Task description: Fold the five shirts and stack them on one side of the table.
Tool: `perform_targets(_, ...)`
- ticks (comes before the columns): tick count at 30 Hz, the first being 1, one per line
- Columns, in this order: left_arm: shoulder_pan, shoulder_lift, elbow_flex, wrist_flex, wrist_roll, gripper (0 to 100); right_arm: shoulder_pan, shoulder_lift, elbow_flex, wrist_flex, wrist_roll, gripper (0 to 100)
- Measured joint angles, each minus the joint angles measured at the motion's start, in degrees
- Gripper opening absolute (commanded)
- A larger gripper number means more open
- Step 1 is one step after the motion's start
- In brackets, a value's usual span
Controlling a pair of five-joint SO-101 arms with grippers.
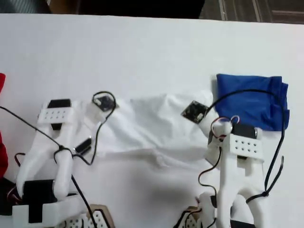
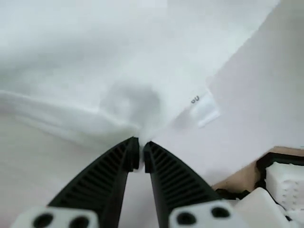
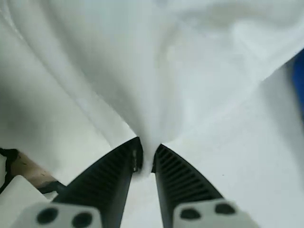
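A white shirt lies stretched across the middle of the white table, between the two arms. My left gripper is shut on a pinch of its fabric, close to a small white label; from above this gripper sits at the shirt's left end. At the shirt's right end, my right gripper is shut on a ridge of the white cloth; from above it sits at that end. A folded blue shirt lies at the right side, just behind the right arm.
Red cloth shows at the table's left edge. Black cables trail from both arms over the near part of the table. The arm bases stand along the front edge. A blue patch borders the white cloth by the right gripper.
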Motion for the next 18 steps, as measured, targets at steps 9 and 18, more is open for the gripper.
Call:
perform_targets(9,-0.09,0.0,0.0,-2.02,0.0,17,0.0,0.0,1.32,-2.02,0.0,7.8)
perform_targets(18,-6.95,0.0,-10.81,5.89,0.0,25,0.0,0.0,-0.53,-2.02,0.0,23.4)
